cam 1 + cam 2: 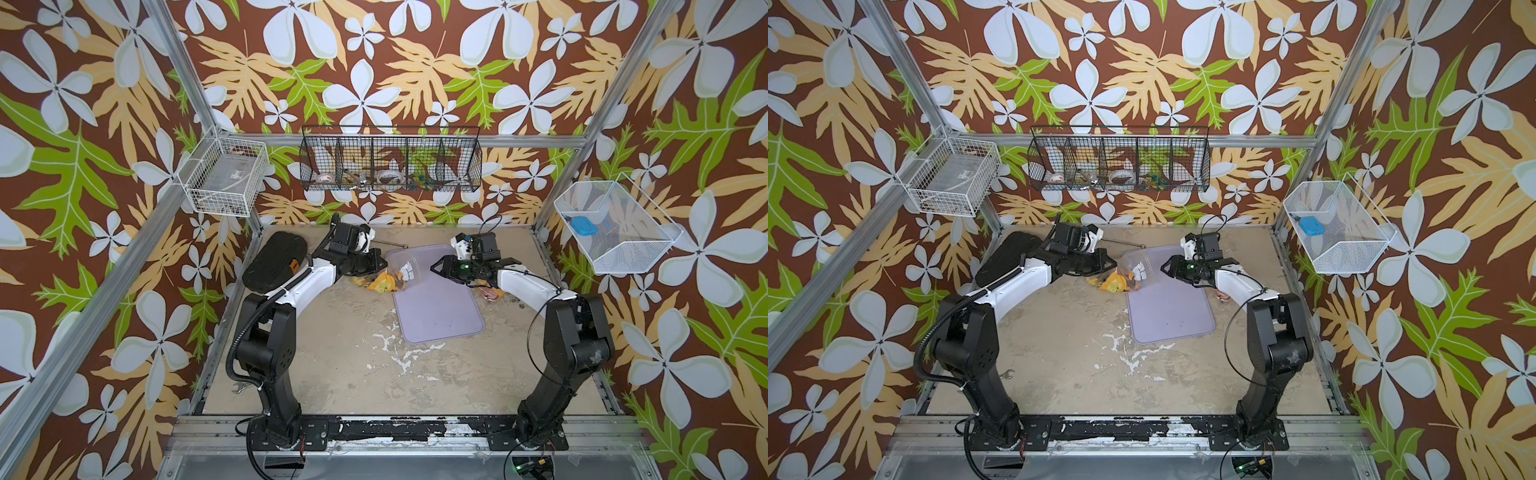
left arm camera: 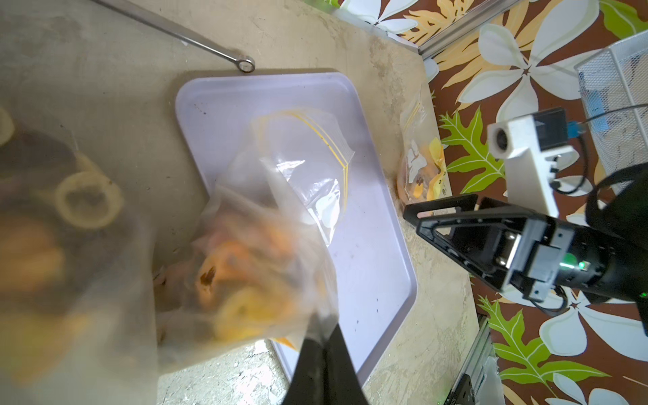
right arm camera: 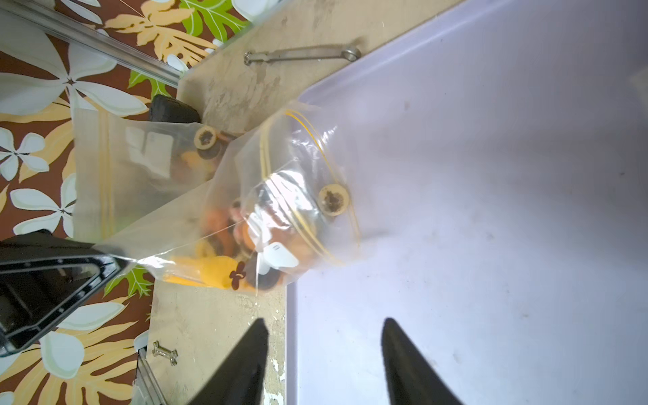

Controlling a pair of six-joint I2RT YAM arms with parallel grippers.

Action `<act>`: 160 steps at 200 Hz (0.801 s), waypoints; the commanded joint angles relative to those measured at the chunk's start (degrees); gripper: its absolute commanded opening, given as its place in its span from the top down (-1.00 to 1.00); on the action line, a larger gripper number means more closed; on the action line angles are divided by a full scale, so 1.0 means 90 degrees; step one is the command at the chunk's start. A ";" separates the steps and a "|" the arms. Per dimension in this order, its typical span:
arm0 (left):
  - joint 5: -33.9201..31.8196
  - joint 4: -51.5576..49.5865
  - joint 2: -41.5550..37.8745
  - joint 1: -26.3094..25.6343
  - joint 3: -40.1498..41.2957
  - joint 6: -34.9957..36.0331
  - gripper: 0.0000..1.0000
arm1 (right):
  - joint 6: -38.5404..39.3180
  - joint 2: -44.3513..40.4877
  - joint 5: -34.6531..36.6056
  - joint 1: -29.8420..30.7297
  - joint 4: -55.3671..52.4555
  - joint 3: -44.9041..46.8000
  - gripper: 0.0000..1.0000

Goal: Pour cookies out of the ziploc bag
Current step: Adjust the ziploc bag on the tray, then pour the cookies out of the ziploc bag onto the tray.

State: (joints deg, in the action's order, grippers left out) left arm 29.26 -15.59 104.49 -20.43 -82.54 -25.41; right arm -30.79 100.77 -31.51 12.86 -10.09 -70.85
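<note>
Pinching one corner of the ziploc bag (image 3: 291,196), the left gripper (image 2: 321,333) holds it with its mouth over the lilac tray (image 3: 491,175); the cookies (image 3: 224,238) bunch inside (its white label is too blurred to read). The right gripper (image 3: 324,321) hovers over the tray, jaws spread, touching nothing.

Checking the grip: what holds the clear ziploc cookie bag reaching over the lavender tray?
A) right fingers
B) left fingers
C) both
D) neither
B: the left fingers pinch a corner of the clear ziploc bag; the right fingers stand open, apart from it.
</note>
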 commanded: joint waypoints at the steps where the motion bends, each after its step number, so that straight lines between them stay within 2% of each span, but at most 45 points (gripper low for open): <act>1: -0.0001 -0.0156 0.0148 -0.0046 -0.0307 0.0144 1.00 | 0.0148 -0.0181 0.0563 0.0006 0.0013 0.0099 -0.50; 24: 0.0006 -0.0264 0.0324 -0.0074 -0.0631 0.0095 1.00 | 0.0217 -0.0288 0.0780 0.0008 -0.0028 0.0307 -0.77; 56: -0.0086 -0.0665 0.0597 -0.0196 -0.1163 0.0251 1.00 | 0.0236 -0.0674 0.0943 0.0006 0.0117 0.0754 -0.98; 111: -0.0098 -0.0988 0.1092 -0.0416 -0.1795 0.0328 1.00 | 0.0286 -0.0911 0.0615 0.0050 0.0267 0.0869 -0.99; 145: 0.0054 -0.1043 0.1001 -0.0450 -0.1964 0.0158 1.00 | 0.0522 -0.1084 0.0629 0.0288 0.0292 0.0831 -0.99; 160: -0.0233 -0.0988 0.0819 -0.0527 -0.1964 0.0174 1.00 | 0.0567 -0.1113 0.0598 0.0344 0.0360 0.0875 -1.00</act>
State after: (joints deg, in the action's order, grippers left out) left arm 28.47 -25.47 114.08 -24.40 -99.48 -23.79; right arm -27.44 91.24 -25.58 15.44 -8.40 -63.11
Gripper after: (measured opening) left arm 0.051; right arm 0.998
